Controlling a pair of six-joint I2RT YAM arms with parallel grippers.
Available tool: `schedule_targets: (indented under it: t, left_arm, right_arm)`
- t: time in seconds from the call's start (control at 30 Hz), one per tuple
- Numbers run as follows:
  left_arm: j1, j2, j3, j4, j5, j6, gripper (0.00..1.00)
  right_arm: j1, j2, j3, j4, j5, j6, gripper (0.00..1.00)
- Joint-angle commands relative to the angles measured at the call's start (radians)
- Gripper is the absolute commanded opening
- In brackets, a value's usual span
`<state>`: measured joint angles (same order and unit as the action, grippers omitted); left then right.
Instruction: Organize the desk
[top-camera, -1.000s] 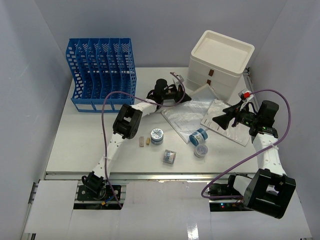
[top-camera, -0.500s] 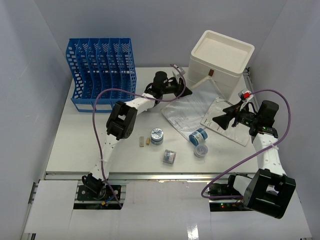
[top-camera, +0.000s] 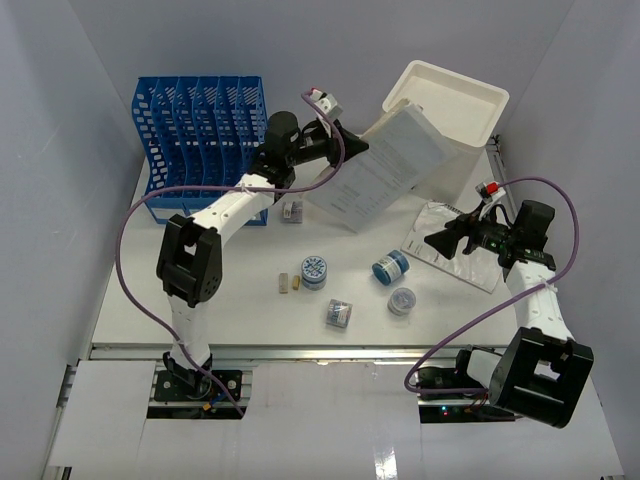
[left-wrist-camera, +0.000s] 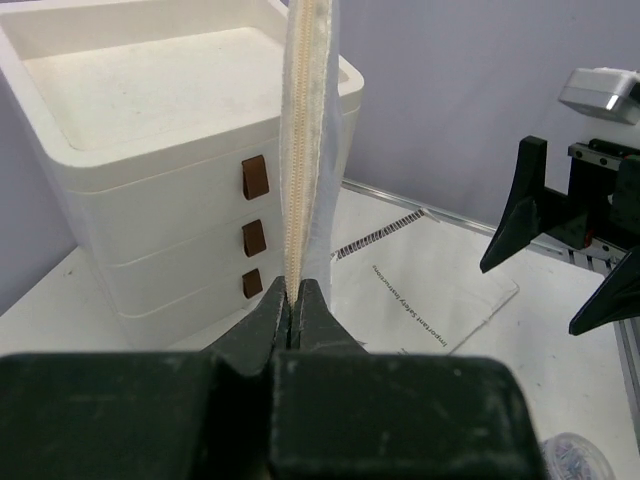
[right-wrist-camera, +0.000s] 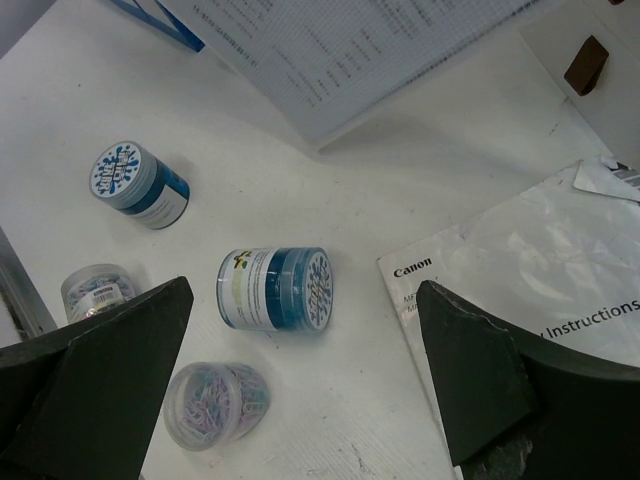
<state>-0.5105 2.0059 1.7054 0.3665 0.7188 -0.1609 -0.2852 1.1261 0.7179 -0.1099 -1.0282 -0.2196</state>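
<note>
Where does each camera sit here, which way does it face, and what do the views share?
Top external: above and behind the bases, looking down on the desk; both arms in view.
Left wrist: on the raised left gripper, facing the drawer box; the gripper is shut on the zip pouch.
Right wrist: over the desk, looking down at a blue jar; its open fingers frame it.
Shared: top and left wrist both show the right gripper and the manual.

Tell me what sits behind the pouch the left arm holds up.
The white drawer box on the desk, three brown pulls visible from the left wrist. From above, the pouch hides the box's front and drawers.
</note>
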Motion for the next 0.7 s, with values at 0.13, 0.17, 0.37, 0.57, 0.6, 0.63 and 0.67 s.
schedule_targets:
  t: [0.13,0.17,0.37,0.57,0.6,0.63,0.67]
  left_arm:
    - [0.129,-0.273,-0.159,0.1,-0.135,-0.17,0.0]
    - [0.145,-0.305,-0.175,0.112,-0.166,-0.219,0.0]
    - [0.297,-0.436,-0.277,0.185,-0.273,-0.301,0.0]
    - [0.393,-0.528,-0.284,0.223,-0.362,-0.266,0.0]
    - [0.401,-0.543,-0.279,0.22,-0.376,-0.251,0.0]
    - [0.41,-0.55,-0.272,0.216,-0.4,-0.232,0.0]
    - [0.418,-0.56,-0.27,0.214,-0.426,-0.219,0.0]
  right_arm:
    - [0.014,-0.012,0.038,0.066,-0.09,0.098,0.99]
    - [0.014,-0.017,0.022,0.079,-0.095,0.111,0.99]
    - [0.013,-0.038,-0.007,0.09,-0.087,0.104,0.99]
    - [0.014,-0.026,-0.001,0.061,-0.081,0.083,0.99]
    - [0.014,-0.026,0.0,0.058,-0.081,0.082,0.99]
    - [0.014,-0.026,0.0,0.055,-0.081,0.08,0.99]
    - [0.014,-0.027,0.0,0.055,-0.081,0.079,0.99]
